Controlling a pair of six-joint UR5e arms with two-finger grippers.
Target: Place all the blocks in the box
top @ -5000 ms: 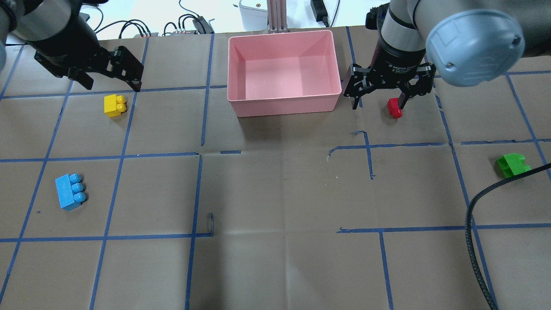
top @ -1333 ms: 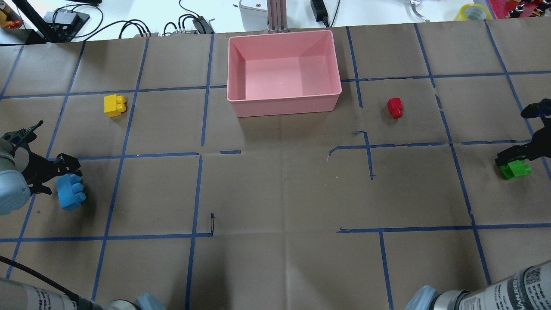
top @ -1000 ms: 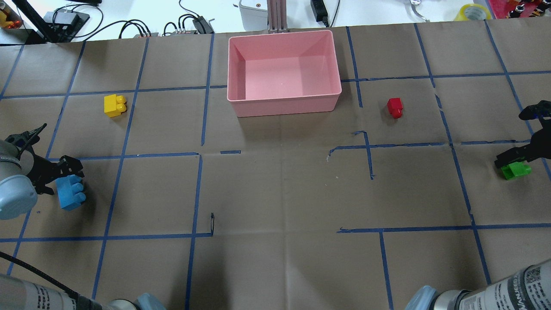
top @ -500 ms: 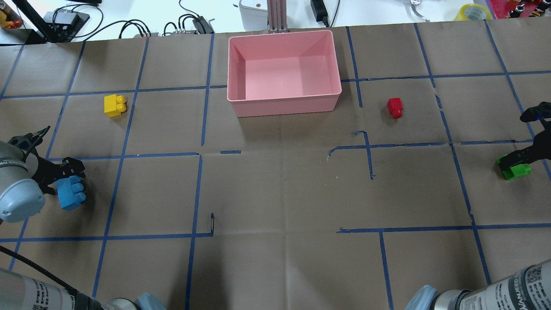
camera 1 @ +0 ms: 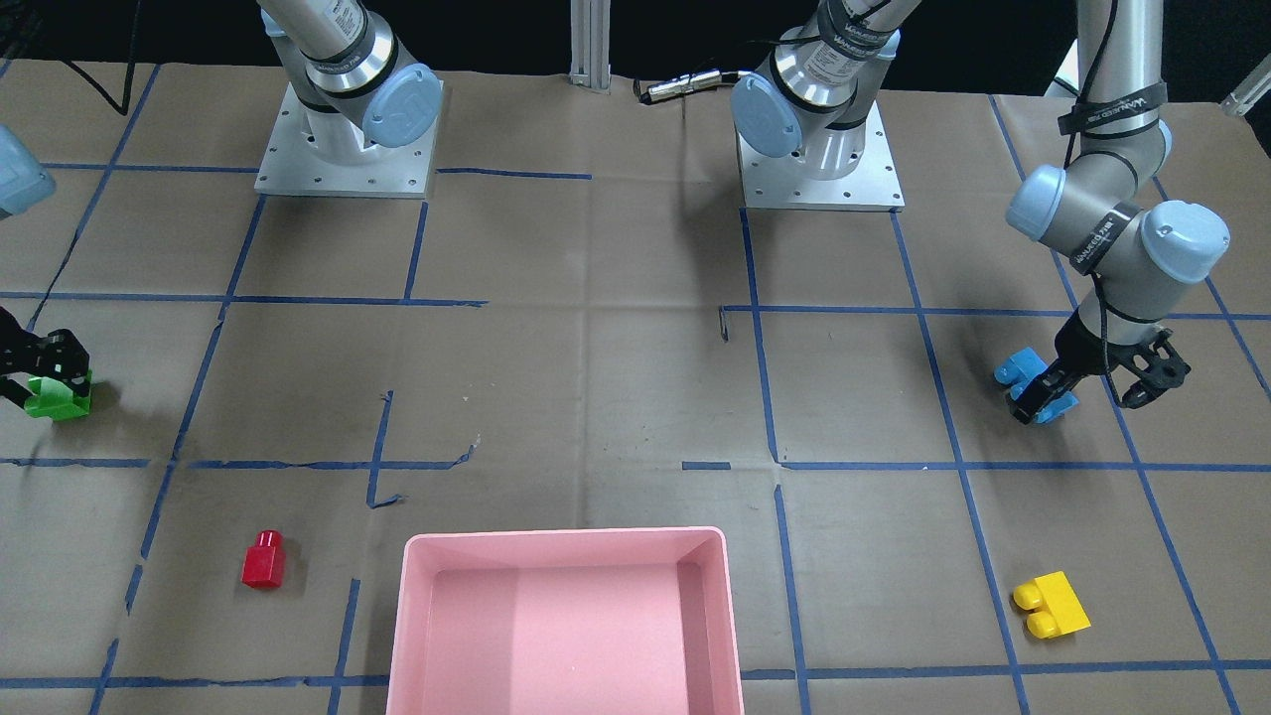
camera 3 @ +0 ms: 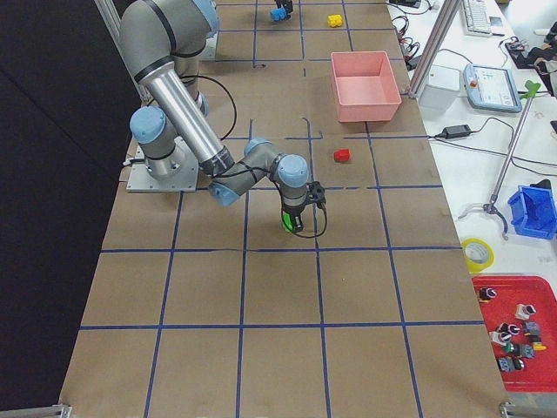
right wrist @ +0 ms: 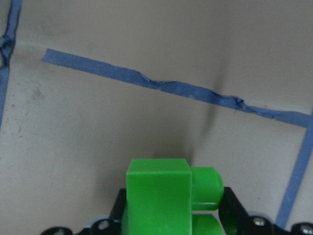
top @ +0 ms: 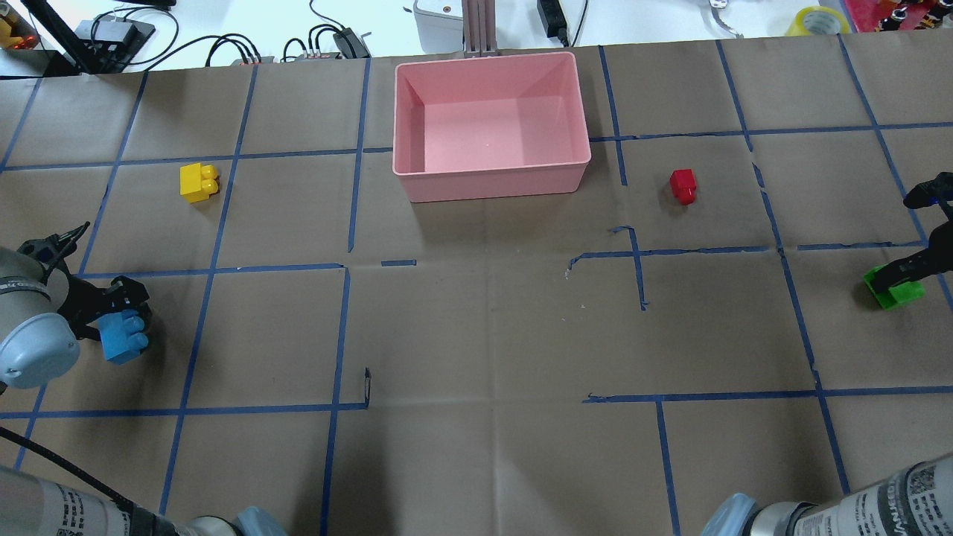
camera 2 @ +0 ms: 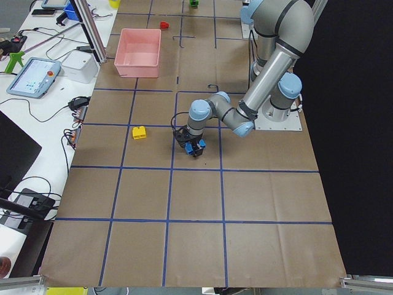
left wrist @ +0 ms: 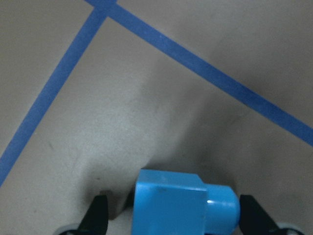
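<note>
Blue block within left hand

We can read no text with any certainty; the printed bands on the left arm and the right arm are too small and blurred for us

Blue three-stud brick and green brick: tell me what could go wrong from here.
The left pincer straddles the blue three-stud plastic brick off-centre, one finger by a rounded stud; closing may twist it. The right pincer clamps the green studded plastic brick across its studs; it may slip before the pink plastic tray.
</note>
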